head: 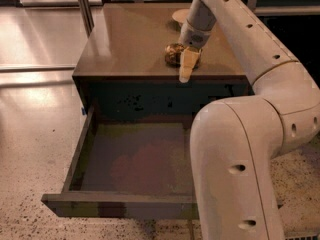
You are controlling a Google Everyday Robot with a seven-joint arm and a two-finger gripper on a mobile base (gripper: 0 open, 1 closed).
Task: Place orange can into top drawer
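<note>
The orange can [173, 55] lies on its side on the cabinet top [125, 39], near the front edge, right of the middle. My gripper [186, 68] comes down from above and sits right at the can, over its right part, which it hides. The top drawer [115, 207] is pulled wide open below the cabinet top, and its dark inside holds nothing that I can see. My big pale arm link covers the drawer's right side.
A pale shallow bowl [180, 15] stands at the back of the cabinet top, behind my arm. A metal post [83, 4] stands at the back left. Shiny floor [35, 124] lies to the left of the cabinet.
</note>
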